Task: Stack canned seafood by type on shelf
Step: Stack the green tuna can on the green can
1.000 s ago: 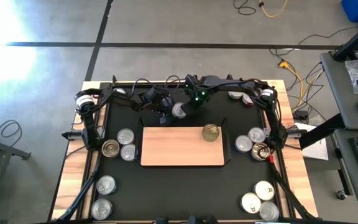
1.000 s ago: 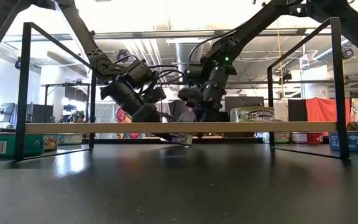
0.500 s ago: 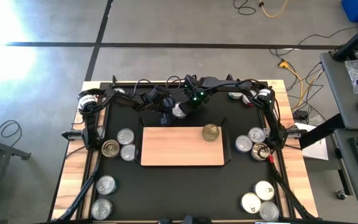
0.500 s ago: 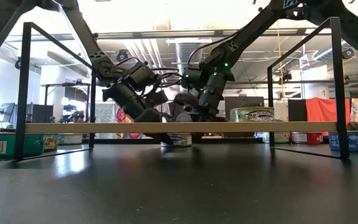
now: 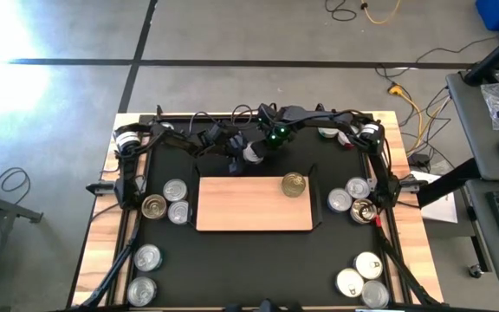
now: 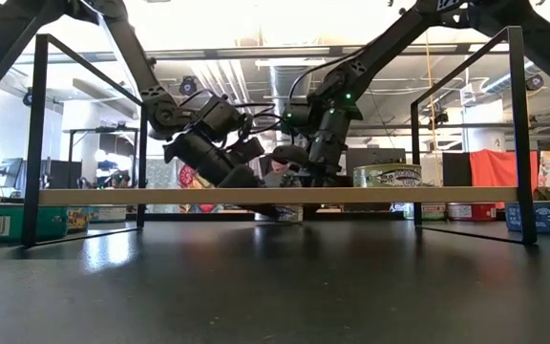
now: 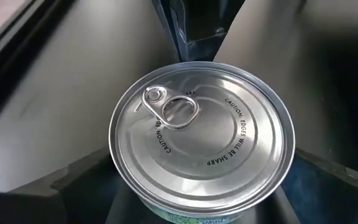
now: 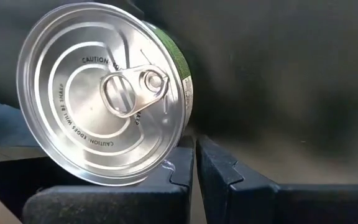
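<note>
Lying behind the shelf (image 5: 255,204), on the black mat (image 5: 258,260) that covers the counter (image 5: 410,260), a silver-topped tin (image 5: 251,153) is flanked by both arms. The left claw (image 5: 239,157) is spread wide around this tin, and in the left wrist view the tin's pull-tab lid (image 7: 201,137) is seen between the two dark fingers (image 7: 73,186), though a firm grip cannot be confirmed. The right claw (image 5: 265,146) is pressed together just beside the same tin, with nothing held; in the right wrist view its closed fingertips (image 8: 188,165) are seen right against the tin's lower rim, the tin showing tilted there with a green side label (image 8: 178,62). In the low view both claws are seen hanging close together behind the wooden board, near its middle. One gold-topped tin (image 5: 294,184) is stood on the shelf, toward its right end and back edge. Other tins are scattered on the mat: a group of three (image 5: 166,201) left of the shelf, two more (image 5: 144,273) at the front left corner, a group (image 5: 352,199) right of the shelf, three (image 5: 362,279) at the front right corner, and two (image 5: 327,133) at the back right.
</note>
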`<state>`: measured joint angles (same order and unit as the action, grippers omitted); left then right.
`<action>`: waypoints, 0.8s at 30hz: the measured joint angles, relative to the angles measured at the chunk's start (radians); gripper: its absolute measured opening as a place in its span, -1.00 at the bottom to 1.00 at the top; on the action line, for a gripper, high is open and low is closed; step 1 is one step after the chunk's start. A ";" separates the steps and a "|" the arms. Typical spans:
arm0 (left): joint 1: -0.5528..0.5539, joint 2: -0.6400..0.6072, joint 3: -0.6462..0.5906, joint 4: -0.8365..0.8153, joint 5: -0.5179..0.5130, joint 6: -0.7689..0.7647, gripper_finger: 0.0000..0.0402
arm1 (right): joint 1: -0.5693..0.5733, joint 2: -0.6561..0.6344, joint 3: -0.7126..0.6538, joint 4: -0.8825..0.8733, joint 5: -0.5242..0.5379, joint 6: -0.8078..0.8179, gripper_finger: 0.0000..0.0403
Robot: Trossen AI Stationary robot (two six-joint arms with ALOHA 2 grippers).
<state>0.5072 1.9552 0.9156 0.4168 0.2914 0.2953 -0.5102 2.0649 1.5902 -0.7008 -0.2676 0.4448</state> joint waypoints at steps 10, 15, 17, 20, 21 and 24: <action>-0.005 -0.077 0.010 -0.039 0.003 0.013 0.79 | 0.001 -0.098 0.003 -0.142 0.096 -0.049 -0.93; -0.005 -0.133 0.010 -0.105 -0.017 0.007 0.78 | 0.009 -0.244 0.003 -0.303 0.318 -0.045 -0.93; -0.011 -0.170 0.033 -0.138 -0.034 0.006 0.78 | 0.010 -0.309 0.003 -0.350 0.383 -0.042 -0.93; -0.025 -0.234 0.068 -0.190 -0.039 0.008 0.78 | 0.011 -0.399 0.002 -0.373 0.412 -0.015 -0.93; -0.030 -0.250 0.078 -0.204 -0.040 0.007 0.78 | 0.011 -0.430 0.002 -0.374 0.424 0.005 -0.93; -0.043 -0.289 0.094 -0.248 -0.040 -0.010 0.78 | 0.010 -0.514 0.002 -0.373 0.477 0.049 -0.93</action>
<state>0.4643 1.6665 1.0093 0.1691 0.2511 0.2858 -0.4999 1.5508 1.5921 -1.0733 0.2099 0.4935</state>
